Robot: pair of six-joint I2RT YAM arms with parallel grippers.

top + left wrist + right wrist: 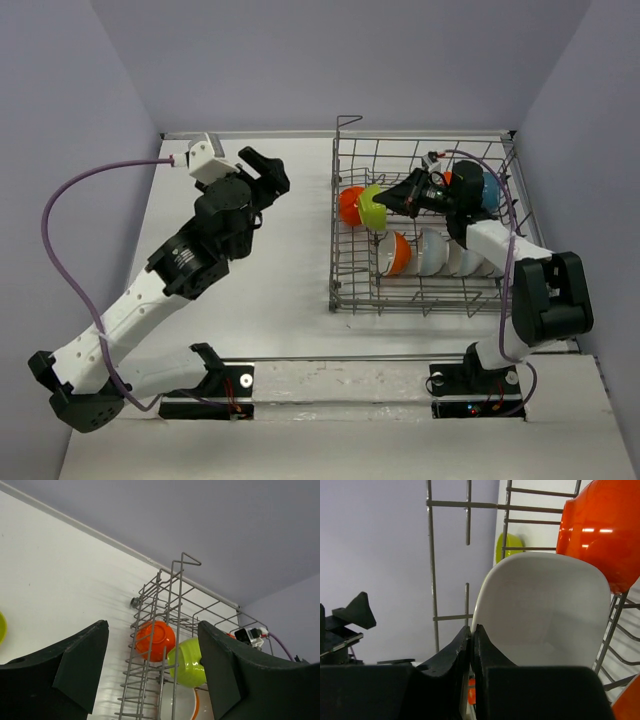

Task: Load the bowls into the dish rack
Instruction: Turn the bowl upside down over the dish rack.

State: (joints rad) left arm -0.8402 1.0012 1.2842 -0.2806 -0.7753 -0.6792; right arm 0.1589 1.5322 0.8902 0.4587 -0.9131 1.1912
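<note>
In the dish rack (334, 270), at the right of the desk (270, 290), white bowls (445, 255) were stood on edge along the lower row. Above them, the right gripper (471, 630) was pinched on the rim of a squarish lime-green bowl (545, 610), beside an orange-red bowl (349, 205). Further up, at centre left, the left gripper (272, 178) was spread wide above the desk.

No readable text, label or number anywhere, possibly some too small to tell

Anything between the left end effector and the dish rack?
Nothing visible. The open left end effector faces the dish rack across bare table, and the rack's near wall is unobstructed.
</note>
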